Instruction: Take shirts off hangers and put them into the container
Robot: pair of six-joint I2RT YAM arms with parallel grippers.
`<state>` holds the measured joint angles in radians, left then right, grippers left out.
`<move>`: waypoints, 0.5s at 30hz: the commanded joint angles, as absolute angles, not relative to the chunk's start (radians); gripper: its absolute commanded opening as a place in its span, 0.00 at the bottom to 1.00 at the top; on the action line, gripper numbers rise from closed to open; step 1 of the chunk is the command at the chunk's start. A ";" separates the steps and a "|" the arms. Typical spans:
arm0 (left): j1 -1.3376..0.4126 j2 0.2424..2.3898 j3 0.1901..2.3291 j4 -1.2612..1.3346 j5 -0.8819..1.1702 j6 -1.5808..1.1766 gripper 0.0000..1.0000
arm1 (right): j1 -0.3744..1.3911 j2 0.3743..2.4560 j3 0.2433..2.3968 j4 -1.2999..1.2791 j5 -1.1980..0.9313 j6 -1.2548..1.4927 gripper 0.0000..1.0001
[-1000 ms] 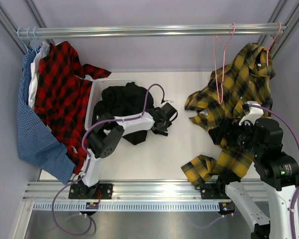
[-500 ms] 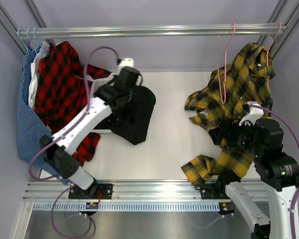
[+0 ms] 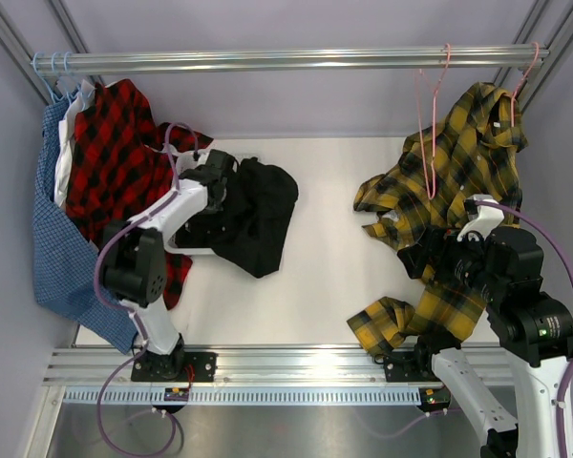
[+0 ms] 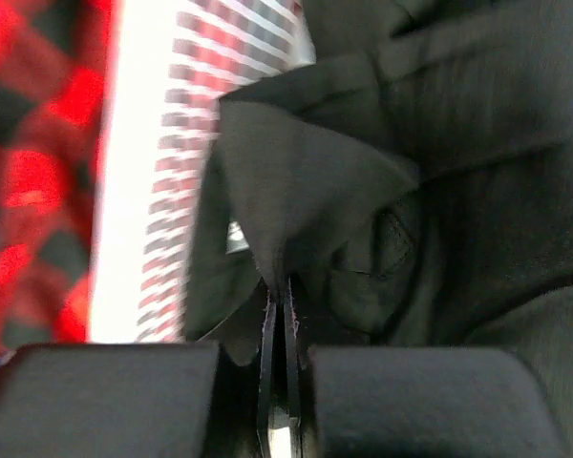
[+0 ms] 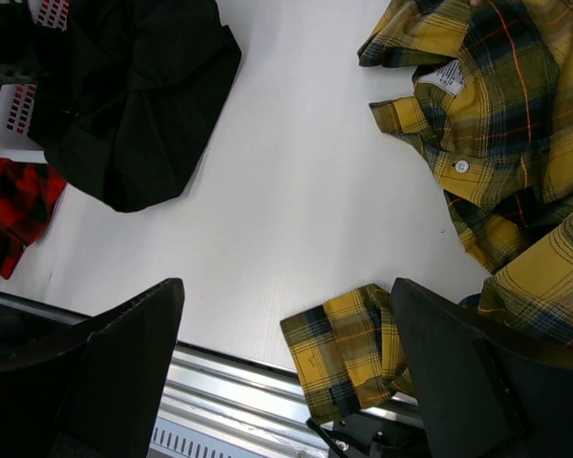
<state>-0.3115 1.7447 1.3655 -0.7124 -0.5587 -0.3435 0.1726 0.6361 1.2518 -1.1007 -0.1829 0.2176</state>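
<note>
Shirt cloth (image 4: 310,181) in tight left gripper (image 4: 279,291)

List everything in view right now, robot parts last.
table: 1, white, under everything
rail: 1, silver, across the back
basket: 1, white mesh, left-centre of the table, mostly covered
black shirt: 1, black, heaped over the basket, spilling right
pink hangers: 2, pink, right end of rail; one bare
yellow plaid shirt: 1, yellow-black, on the far-right pink hanger, lower part on the table
red plaid shirt: 1, red-black, hung left
blue checked shirt: 1, blue, far left
light blue hangers: about 3, left end of rail
left gripper: shut on black shirt
right gripper: open, above the yellow cuff
</note>
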 commanded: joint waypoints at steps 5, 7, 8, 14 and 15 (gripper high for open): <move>-0.298 1.855 1.410 -0.650 -0.488 -0.347 0.24 | 0.170 0.632 1.278 -1.112 -0.206 0.227 0.99; -0.298 1.787 1.411 -0.647 -0.498 -0.341 0.50 | 0.170 0.627 1.281 -1.120 -0.196 0.222 0.99; -0.298 1.767 1.420 -0.656 -0.518 -0.333 0.60 | 0.170 0.624 1.282 -1.123 -0.189 0.222 0.99; -0.369 1.623 1.516 -0.750 -0.546 -0.279 0.98 | 0.170 0.627 1.289 -1.123 -0.187 0.219 1.00; -0.396 1.606 1.522 -0.758 -0.557 -0.267 0.99 | 0.170 0.627 1.289 -1.121 -0.186 0.219 1.00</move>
<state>-0.3237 1.7111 1.4609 -0.7368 -0.5243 -0.3099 0.1726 0.6327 1.2530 -1.1057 -0.1848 0.2234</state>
